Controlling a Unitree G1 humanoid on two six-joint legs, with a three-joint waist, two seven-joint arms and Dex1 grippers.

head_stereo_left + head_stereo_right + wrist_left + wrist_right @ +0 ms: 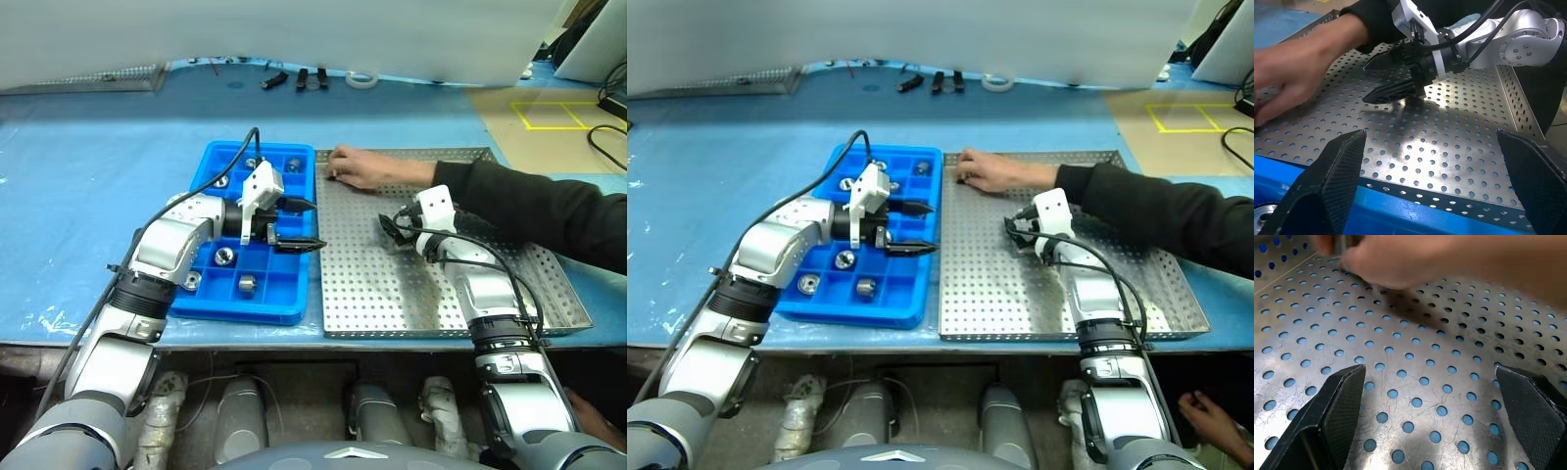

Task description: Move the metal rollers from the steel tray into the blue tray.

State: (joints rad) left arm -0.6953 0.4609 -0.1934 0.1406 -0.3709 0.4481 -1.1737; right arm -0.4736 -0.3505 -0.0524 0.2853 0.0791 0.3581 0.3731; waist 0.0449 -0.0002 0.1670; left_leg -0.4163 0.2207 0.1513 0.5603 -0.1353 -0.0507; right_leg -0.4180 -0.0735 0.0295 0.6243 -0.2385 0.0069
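- From the head camera we see the left gripper (302,224) hovering over the right edge of the bright blue gridded plastic tray (204,296), fingers apart and empty; a few shiny silver metal rollers (224,255) sit in its compartments.
- Beside it lies the large perforated steel tray (392,294) on the blue tabletop (88,176); the right gripper (395,228) hangs above it, fingers spread, nothing held.
- A person's hand (358,168) in a black sleeve (529,206) rests at the steel tray's far corner.
- In the left wrist view, we face the right gripper over the perforated floor.
- In the right wrist view, the hand blurs above the holes.
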